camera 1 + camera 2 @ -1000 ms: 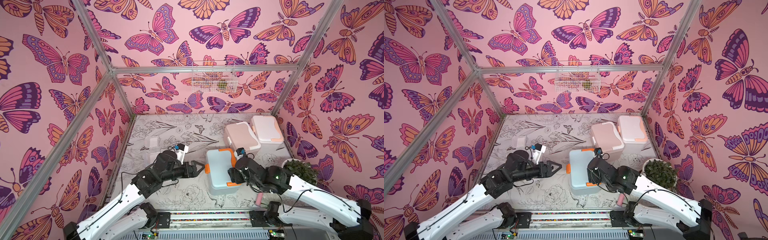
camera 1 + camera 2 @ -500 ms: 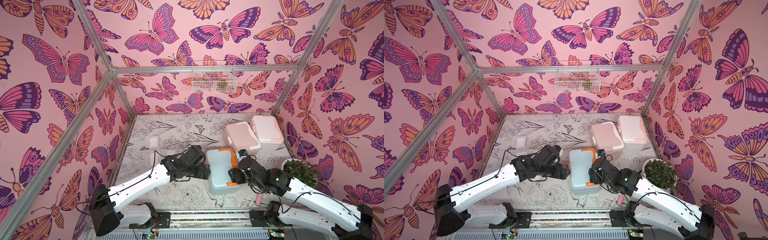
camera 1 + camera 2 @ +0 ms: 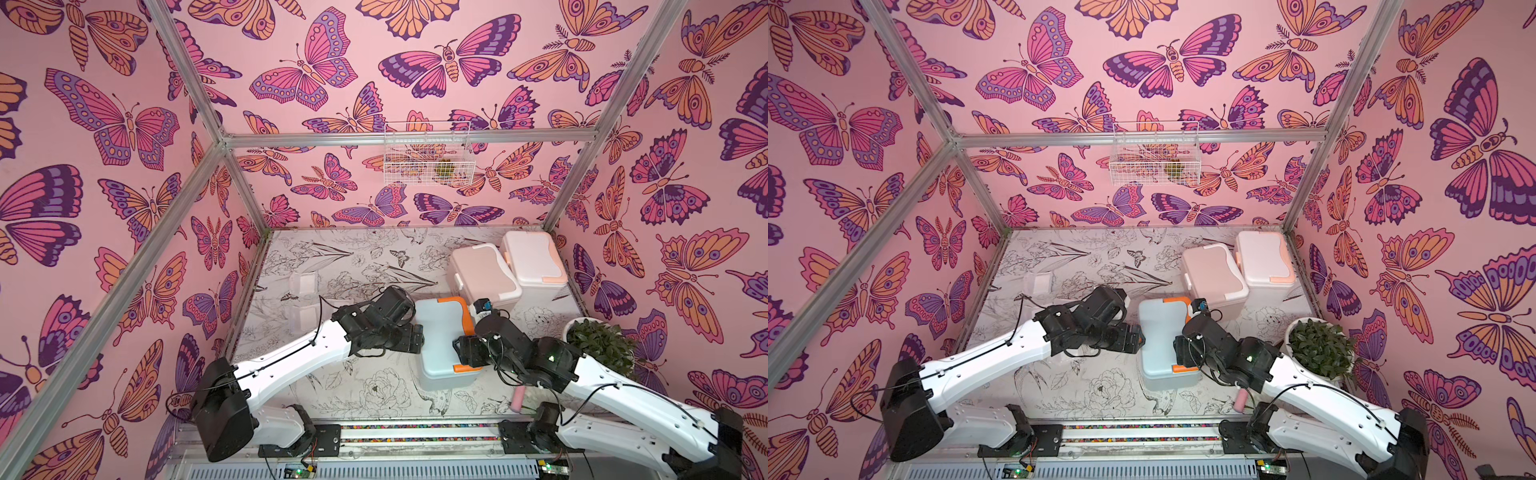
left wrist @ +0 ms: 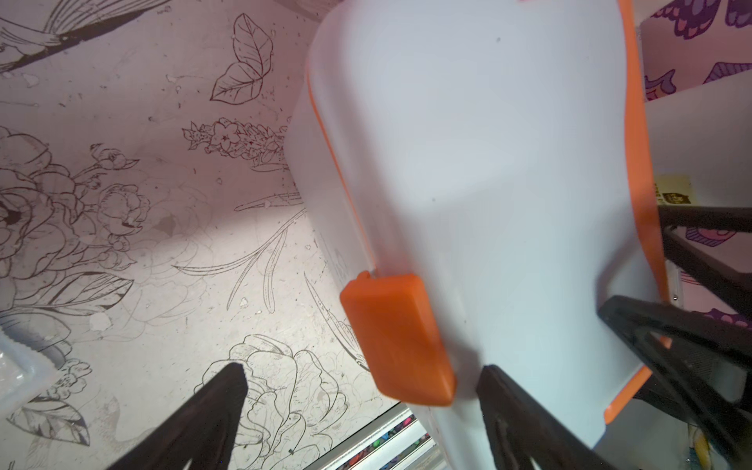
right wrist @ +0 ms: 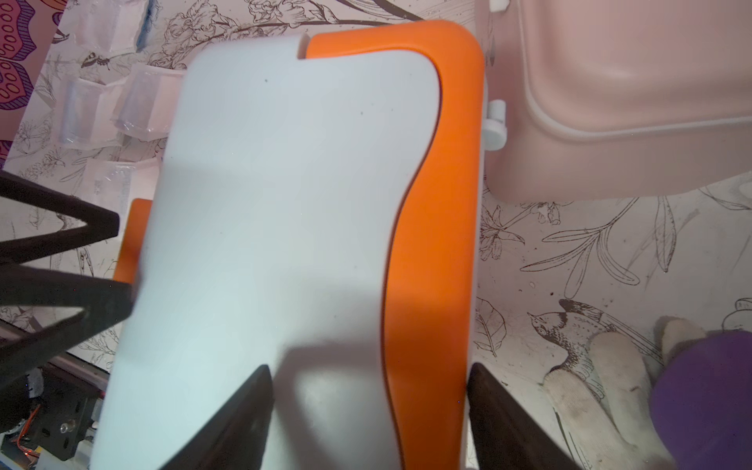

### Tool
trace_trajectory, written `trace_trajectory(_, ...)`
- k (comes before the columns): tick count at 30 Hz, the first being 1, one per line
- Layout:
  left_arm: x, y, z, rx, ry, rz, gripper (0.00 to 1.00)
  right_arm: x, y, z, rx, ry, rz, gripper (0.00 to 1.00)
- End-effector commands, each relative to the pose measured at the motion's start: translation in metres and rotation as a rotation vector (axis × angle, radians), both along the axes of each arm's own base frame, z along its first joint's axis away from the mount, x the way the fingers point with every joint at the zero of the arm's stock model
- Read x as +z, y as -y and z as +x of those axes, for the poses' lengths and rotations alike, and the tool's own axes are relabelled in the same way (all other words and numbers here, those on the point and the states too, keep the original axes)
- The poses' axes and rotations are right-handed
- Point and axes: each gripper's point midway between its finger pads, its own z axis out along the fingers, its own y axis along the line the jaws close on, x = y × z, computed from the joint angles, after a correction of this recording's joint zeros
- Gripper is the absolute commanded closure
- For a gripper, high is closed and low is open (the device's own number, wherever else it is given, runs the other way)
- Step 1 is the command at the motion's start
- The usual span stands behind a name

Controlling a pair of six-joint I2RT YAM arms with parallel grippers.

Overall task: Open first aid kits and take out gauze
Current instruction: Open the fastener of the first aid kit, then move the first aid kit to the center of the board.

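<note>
Nearest the front rail, a brush [image 3: 517, 401] with a pink handle lies on the surface [image 3: 365, 257] under the right arm, and a potted plant [image 3: 598, 345] stands just behind it at the right wall.

A little further in sits the light blue kit [image 3: 438, 332], upright, its lid down flat, roughly midway between the two arms. The left gripper [image 4: 362, 368] is at the kit's left side, released: its fingers [image 4: 228, 403] stand wide apart with the orange latch [image 4: 396, 337] between them, and neither finger touches the latch. The right gripper [image 5: 368, 368] is at the kit's right side, also spread and holding nothing. One of its fingers hangs over the blue lid. The other is at the outer edge of the orange handle [image 5: 431, 203], which lies folded flat along that side of the lid. Whether that finger touches the handle I cannot tell.

Left of the blue kit, several gauze packets [image 3: 303, 318] lie flat on the surface near the left wall, apart from both grippers.

Further back on the right, the dusty pink kit [image 3: 484, 272] stands close behind the blue one, lid on. The white kit [image 3: 534, 259] with peach trim is just beside it in the far right corner, also shut.

Farthest away, a white wire basket [image 3: 428, 160] hangs on the back wall.
</note>
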Motion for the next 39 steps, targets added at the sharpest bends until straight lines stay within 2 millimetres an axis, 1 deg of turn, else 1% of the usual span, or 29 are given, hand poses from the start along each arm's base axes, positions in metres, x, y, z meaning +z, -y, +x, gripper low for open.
trace_trajectory(1,-0.019,-0.012,0.001,0.012,-0.041,0.052,0.1,-0.029,0.018,-0.016,0.02,-0.083,-0.106,0.26)
trace_trajectory(8,-0.025,-0.037,-0.007,0.066,-0.043,0.054,0.12,-0.029,0.02,-0.016,0.018,-0.086,-0.11,0.26)
trace_trajectory(9,-0.029,-0.041,-0.008,0.076,-0.053,0.062,0.12,-0.03,0.019,-0.016,0.02,-0.087,-0.111,0.26)
trace_trajectory(11,-0.027,-0.05,-0.01,0.095,-0.046,0.046,0.13,-0.03,0.017,-0.016,0.02,-0.088,-0.105,0.26)
trace_trajectory(13,-0.031,-0.06,-0.013,0.116,-0.056,0.051,0.13,-0.031,0.015,-0.015,0.024,-0.093,-0.104,0.26)
trace_trajectory(16,-0.032,-0.072,-0.014,0.148,-0.055,0.046,0.13,-0.034,0.011,-0.016,0.028,-0.106,-0.095,0.26)
trace_trajectory(18,-0.03,-0.075,-0.015,0.152,-0.054,0.032,0.13,-0.037,0.007,-0.016,0.033,-0.118,-0.084,0.26)
trace_trajectory(20,-0.022,-0.071,-0.017,0.136,-0.05,-0.008,0.13,-0.045,0.003,-0.017,0.034,-0.142,-0.08,0.26)
trace_trajectory(22,-0.008,-0.062,-0.02,0.107,-0.04,-0.081,0.13,-0.055,-0.004,-0.018,0.037,-0.178,-0.071,0.26)
trace_trajectory(24,0.006,-0.057,-0.022,0.096,-0.024,-0.132,0.13,-0.061,-0.009,-0.019,0.038,-0.206,-0.067,0.26)
trace_trajectory(27,0.025,-0.045,-0.026,0.062,-0.016,-0.231,0.13,-0.067,-0.021,-0.014,0.024,-0.22,-0.032,0.28)
trace_trajectory(28,0.029,-0.043,-0.027,0.056,-0.013,-0.255,0.12,-0.068,-0.027,-0.01,0.015,-0.22,-0.01,0.28)
trace_trajectory(30,0.03,-0.043,-0.026,0.061,-0.011,-0.267,0.12,-0.069,-0.043,-0.007,0.024,-0.23,0.047,0.29)
trace_trajectory(33,0.021,-0.049,-0.022,0.096,-0.031,-0.261,0.12,-0.068,-0.062,-0.001,0.028,-0.24,0.115,0.3)
trace_trajectory(35,0.019,-0.052,-0.02,0.117,-0.041,-0.27,0.12,-0.064,-0.061,0.003,0.014,-0.222,0.113,0.3)
trace_trajectory(39,0.025,-0.054,-0.016,0.146,-0.056,-0.322,0.11,-0.045,-0.044,0.007,-0.008,-0.143,0.088,0.26)
